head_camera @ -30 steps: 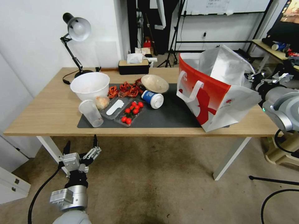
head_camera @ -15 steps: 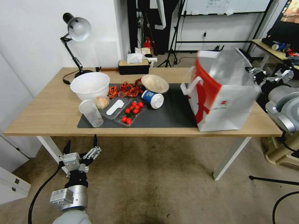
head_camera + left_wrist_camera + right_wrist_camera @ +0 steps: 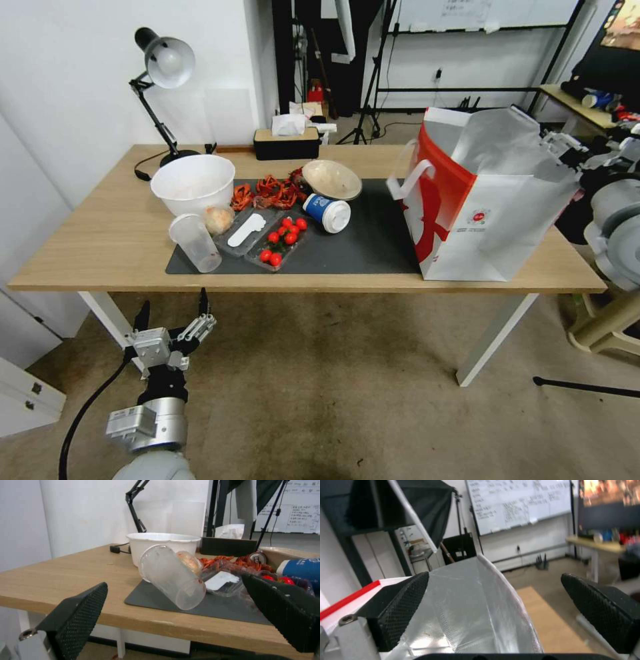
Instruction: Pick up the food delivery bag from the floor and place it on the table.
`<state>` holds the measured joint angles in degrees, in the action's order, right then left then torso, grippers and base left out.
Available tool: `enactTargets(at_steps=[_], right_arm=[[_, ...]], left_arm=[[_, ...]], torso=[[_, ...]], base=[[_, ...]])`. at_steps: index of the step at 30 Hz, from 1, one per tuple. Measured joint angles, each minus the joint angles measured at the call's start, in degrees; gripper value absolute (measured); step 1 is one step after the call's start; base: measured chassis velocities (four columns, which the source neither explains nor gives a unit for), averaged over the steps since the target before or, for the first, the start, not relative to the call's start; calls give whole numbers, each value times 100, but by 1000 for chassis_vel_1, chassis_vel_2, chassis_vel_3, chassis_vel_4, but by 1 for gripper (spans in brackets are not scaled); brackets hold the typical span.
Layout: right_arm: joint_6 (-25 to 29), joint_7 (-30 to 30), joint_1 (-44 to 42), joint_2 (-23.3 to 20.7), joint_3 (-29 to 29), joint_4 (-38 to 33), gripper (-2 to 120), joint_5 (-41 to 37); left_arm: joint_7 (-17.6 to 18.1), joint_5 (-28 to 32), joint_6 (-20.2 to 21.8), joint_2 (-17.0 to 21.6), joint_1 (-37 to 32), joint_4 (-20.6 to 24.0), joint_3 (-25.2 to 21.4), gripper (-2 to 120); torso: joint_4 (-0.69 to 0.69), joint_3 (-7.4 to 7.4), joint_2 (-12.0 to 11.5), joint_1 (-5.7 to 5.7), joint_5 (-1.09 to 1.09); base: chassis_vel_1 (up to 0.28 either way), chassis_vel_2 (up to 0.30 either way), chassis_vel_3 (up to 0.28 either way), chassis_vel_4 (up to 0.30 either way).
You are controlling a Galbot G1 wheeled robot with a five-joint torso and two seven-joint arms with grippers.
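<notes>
The food delivery bag (image 3: 480,213), white and red with silver foil lining, stands upright on the right end of the table (image 3: 100,247), partly on the dark mat (image 3: 373,247). Its white loop handle (image 3: 410,180) hangs on the side facing the dishes. My right gripper (image 3: 590,150) is open just past the bag's far right top corner. In the right wrist view the gripper (image 3: 493,610) has its fingers wide apart, with the foil rim (image 3: 463,610) below and between them. My left gripper (image 3: 173,310) is open and level at about table height, in front of the table's edge.
A white bowl stands on the bare wood beside the mat; on the mat's left half are a clear cup (image 3: 193,243) on its side, trays of tomatoes (image 3: 280,243), a blue cup (image 3: 328,212), red shells and a tan bowl (image 3: 331,179). A lamp (image 3: 163,63) and tissue box (image 3: 287,141) stand at the back.
The bag has swung from a lean to upright and has settled on the table. My right gripper has opened, letting go of it, and risen a little. The left arm has not moved.
</notes>
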<state>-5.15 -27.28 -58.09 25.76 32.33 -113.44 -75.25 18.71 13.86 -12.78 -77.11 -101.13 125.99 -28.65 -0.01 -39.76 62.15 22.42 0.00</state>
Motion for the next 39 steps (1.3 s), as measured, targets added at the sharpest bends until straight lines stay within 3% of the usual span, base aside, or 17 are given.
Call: enactTargets(at_steps=[2,4,8,9,10,12,18,21,23,31,34,39], right_arm=[[-1,48,-31,-12,21,-9,100,107],[107,404,-221,-93,138,-27,100,892],[208,596,-384,-160,267,-107,100,1193],[311,730,-526,-199,384,-176,100,1311],[601,1052,-1239,-270,988,-448,100,1390],[652,1094,-1406,-265,1129,-527,100,1388],[786,1170,-2294,178,1766,-1270,100,1470],[810,1189,-2395,244,1817,-1351,100,1523],[1000,1415,-3272,796,2151,-1887,100,2004],[1398,1744,-4579,1693,2283,-2426,100,2960],[1674,1946,-4966,2268,1954,-2422,100,3555],[1850,2008,-5067,2791,1475,-2306,100,4156]], left_arm=[[0,2,0,0,-2,4,0,100],[5,42,2,1,-18,51,-3,100],[3,114,32,4,-33,116,-1,100],[-30,133,44,5,-42,153,-6,100],[-136,155,58,13,-66,242,-24,100],[-171,156,59,17,-76,261,-30,100],[-498,153,28,13,-160,384,-45,100],[-530,151,20,15,-172,397,-52,100],[-632,126,-7,47,-207,445,-94,100],[-766,30,-111,65,-256,414,-37,100],[-793,12,-163,55,-274,353,49,100],[-808,-34,-250,44,-278,232,115,100]], torso=[[1,0,0,0,0],[1,0,0,0,1],[1,0,0,0,0],[1,0,0,0,0],[1,0,0,0,-1],[-2,0,0,0,0],[2,0,0,0,-1],[2,0,0,0,-1],[1,0,0,0,-1],[-1,1,1,0,-1],[1,1,1,0,-2],[-1,1,1,-1,0]], base=[[0,0,0,0],[0,0,0,0],[0,0,0,0],[0,0,0,0],[0,0,0,0],[0,0,0,0],[0,0,0,0],[0,0,0,0],[0,0,0,0],[0,0,0,0],[0,0,0,0],[0,0,0,0]])
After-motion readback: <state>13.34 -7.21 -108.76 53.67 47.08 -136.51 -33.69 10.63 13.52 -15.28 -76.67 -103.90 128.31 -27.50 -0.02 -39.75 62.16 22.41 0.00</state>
